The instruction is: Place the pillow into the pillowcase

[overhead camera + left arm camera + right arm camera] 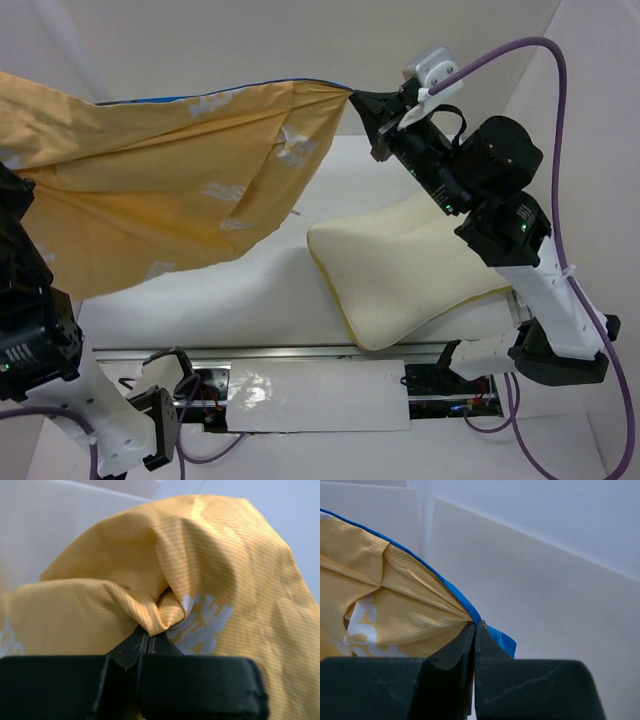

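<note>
Pillowcase (180, 190) cloth is stretched in the air between the two hands, orange face toward the overhead camera, sagging in a wide belly below the line that joins them. The right hand (475, 625) is clenched on one upper corner, where the blue side meets the orange. The left hand (148, 636) is clamped on a bunched fold of the orange face, near a patch of white lettering.

The pillow (400, 270) lies flat on the tabletop (270, 290), below the right hand and partly under that arm. It is wholly outside the pillowcase. The sagging edge of the cloth comes near the pillow's closest corner, but I cannot tell whether they touch.

By my reading the step in hand is spreading the pillowcase to find and present its mouth, and insertion has not begun. No opening shows in any view, so I cannot say which edge is the open one.

The next move likely calls for bringing the open end down beside the pillow. Since both hands are taken up with cloth, one of them would probably have to shift its grip to a single layer at the mouth, so that the pillowcase gapes rather than stays pinched flat.
</note>
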Tool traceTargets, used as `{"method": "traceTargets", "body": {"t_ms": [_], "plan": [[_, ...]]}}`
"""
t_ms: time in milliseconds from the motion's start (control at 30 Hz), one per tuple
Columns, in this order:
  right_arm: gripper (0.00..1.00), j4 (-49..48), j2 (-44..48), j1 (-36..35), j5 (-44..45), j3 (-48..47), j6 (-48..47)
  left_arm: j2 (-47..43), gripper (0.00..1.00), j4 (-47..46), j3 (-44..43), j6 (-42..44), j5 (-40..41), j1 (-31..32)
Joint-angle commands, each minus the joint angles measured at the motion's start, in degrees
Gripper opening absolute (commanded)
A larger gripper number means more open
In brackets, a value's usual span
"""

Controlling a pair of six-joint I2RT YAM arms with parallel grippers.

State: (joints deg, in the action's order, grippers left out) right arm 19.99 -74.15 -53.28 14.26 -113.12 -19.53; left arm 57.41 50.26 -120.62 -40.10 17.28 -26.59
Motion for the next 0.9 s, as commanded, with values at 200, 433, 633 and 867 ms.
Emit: {"method": "traceTargets", "body": {"t_ms": [200,433,633,867], "plan": [[0.0,-8.99,-1.51,0.63,8.57,-5.89,-9.04,1.3,0.0,-2.0,-4.12,5.64,6.46,-0.57],[0.0,-13.32,-19.96,6.24,20.1,-2.72,-8.43,1.22,0.0,-11.22,21.09,0.47,-1.63,-0.57],[0.0,-10.69,-42.15,16.62,12.82,-9.02,-0.43,9.02,0.0,-27.36,46.75,-5.25,-9.45,0.04],[0.8,-5.65,-63.22,19.0,6.56,-26.64,-1.74,32.22,0.82,-22.07,36.17,0.97,-10.51,3.47]]}}
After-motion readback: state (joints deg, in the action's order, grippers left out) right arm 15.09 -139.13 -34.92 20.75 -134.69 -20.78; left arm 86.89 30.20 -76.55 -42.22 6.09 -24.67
